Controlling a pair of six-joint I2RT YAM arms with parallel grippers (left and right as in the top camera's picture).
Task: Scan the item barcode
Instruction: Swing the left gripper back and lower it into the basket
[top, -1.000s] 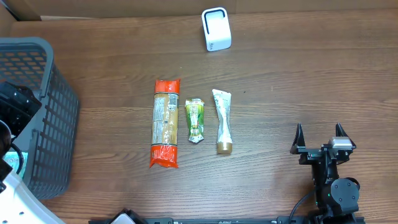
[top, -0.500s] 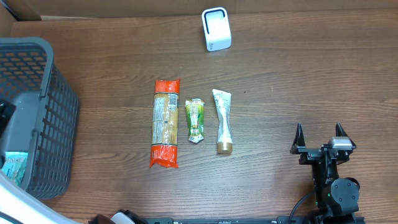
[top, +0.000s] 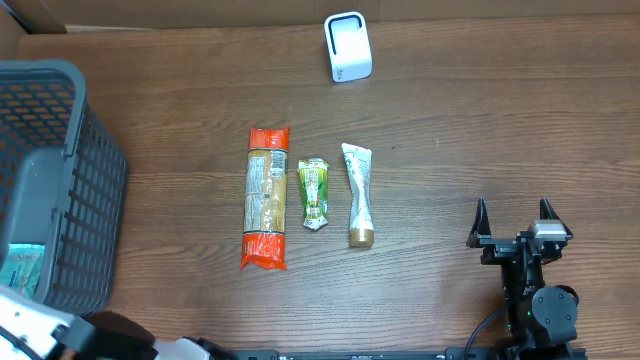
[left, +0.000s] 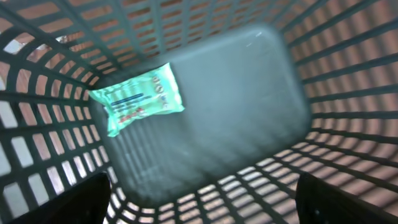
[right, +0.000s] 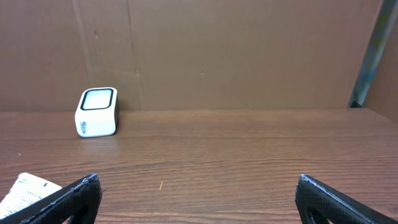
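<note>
Three packaged items are lying on the brown wooden bench near the white box scanner, so you are likely facing a barcode-outward pick, left gripper and right gripper jaws both gaping empty.

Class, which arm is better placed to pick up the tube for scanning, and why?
Probably the right. The right gripper stands open on the right, nearest the tube; the left gripper points into the basket at the far left.

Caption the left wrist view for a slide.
Left gripper, open, facing into the grey basket; a teal packet lies on its floor.
</note>
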